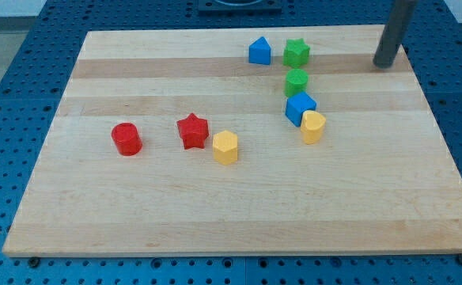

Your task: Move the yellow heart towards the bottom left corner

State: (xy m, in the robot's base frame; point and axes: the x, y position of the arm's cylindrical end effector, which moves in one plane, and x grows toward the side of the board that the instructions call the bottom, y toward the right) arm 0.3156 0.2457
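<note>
1. While my tip [384,65] rests on the wooden board [136,214] near the view's top right corner, it touches no block; the rod rises straight out of the view's top edge.
2. There is no claw on this arm, only the rod, so there is nothing to be apart, together or clamped.
3. The yellow heart [313,126] sits right of the board's centre, well below and to the left of my tip.
4. Touching the yellow heart on its upper left is the blue cube [299,106], set at a tilt.
5. Just above the blue cube stands the green cylinder [297,81], close to it or touching; I cannot tell which.
6. Farther toward the view's top lies the green star [297,52], with the blue house-shaped block [259,51] just to its left, a narrow gap between them.
7. Left of centre, the yellow hexagon [225,147] sits against the lower right of the red star [191,131].
8. The red cylinder [126,138] stands alone toward the view's left, apart from the red star.
9. That makes 8 blocks in all, and the board lies on a blue perforated table [9,63].
</note>
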